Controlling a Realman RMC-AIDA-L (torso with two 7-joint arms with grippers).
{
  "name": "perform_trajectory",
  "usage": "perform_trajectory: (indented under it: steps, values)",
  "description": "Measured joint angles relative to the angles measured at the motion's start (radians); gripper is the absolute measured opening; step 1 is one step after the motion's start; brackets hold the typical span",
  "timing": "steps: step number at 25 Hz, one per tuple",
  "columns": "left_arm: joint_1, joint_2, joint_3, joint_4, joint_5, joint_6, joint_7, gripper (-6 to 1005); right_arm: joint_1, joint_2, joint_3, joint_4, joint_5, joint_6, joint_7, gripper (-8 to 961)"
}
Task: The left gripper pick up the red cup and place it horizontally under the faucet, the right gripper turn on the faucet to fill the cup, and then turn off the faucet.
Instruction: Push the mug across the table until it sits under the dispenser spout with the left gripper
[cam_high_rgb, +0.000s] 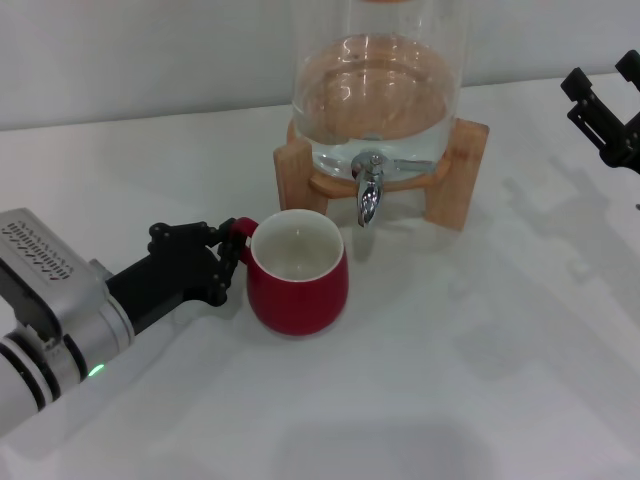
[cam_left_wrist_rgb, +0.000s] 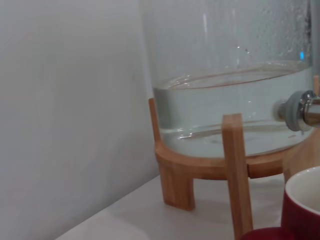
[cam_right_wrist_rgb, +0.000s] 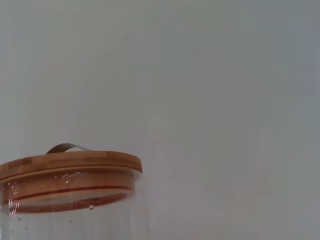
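Note:
The red cup (cam_high_rgb: 298, 272) stands upright on the white table, its white inside empty, just in front of and a little left of the faucet (cam_high_rgb: 368, 192). My left gripper (cam_high_rgb: 228, 250) reaches in from the left, shut on the cup's small loop handle. The chrome faucet juts from the clear glass dispenser (cam_high_rgb: 378, 90), its spout pointing down. The left wrist view catches the faucet (cam_left_wrist_rgb: 303, 111) and the cup's rim (cam_left_wrist_rgb: 306, 199) at its edge. My right gripper (cam_high_rgb: 602, 78) hangs open at the far right, away from the faucet, holding nothing.
The dispenser holds water and sits on a wooden stand (cam_high_rgb: 455, 170) at the back centre. Its wooden lid (cam_right_wrist_rgb: 70, 172) with a grey loop shows in the right wrist view. A pale wall rises behind the table (cam_high_rgb: 480, 370).

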Motion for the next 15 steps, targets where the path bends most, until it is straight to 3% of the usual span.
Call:
perform_trajectory:
  steps: [15]
  values:
    - [-0.012,-0.003,0.052,-0.014,-0.002,0.008,-0.026,107,0.001,0.000,-0.003,0.000,0.000,-0.008,0.000,828]
